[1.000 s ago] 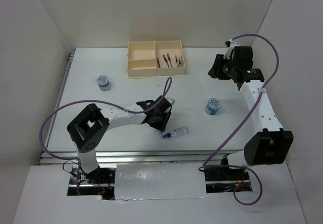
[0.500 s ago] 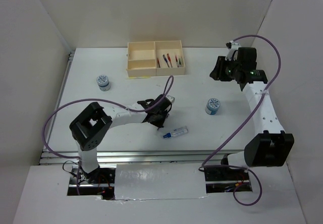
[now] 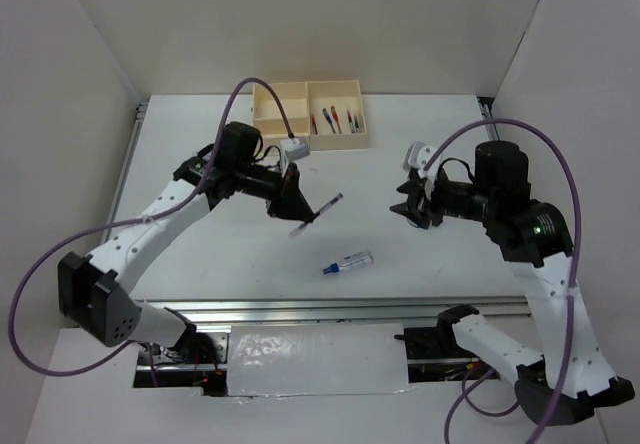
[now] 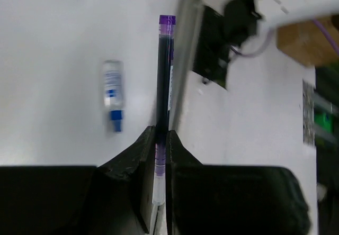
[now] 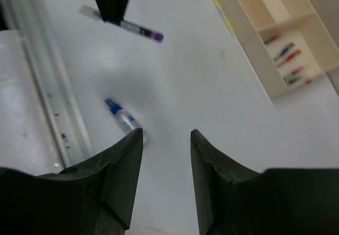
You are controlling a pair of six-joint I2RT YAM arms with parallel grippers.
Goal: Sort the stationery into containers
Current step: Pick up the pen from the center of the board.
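My left gripper (image 3: pixel 298 214) hangs above the table's middle, shut on a thin dark pen (image 3: pixel 325 207) with a purple end. In the left wrist view the pen (image 4: pixel 164 81) sticks straight out past the pinching fingertips. Below it a short clear tube (image 3: pixel 347 262) with a blue end lies flat on the table. My right gripper (image 3: pixel 403 202) stands open and holds nothing, right of the pen, and the tube (image 5: pixel 123 117) shows just past its left finger. The cream-yellow box (image 3: pixel 305 84) sits at the back, with several red and blue pens (image 3: pixel 335 119) in its right compartment.
The left arm's purple cable (image 3: pixel 262 99) loops over the box's left compartments. A metal rail (image 3: pixel 300 309) runs along the table's near edge. White walls close in the left, back and right sides.
The left gripper was low on the table beside the tube; it now hangs higher, shut on a pen. The right arm has swung from the back right toward the centre.
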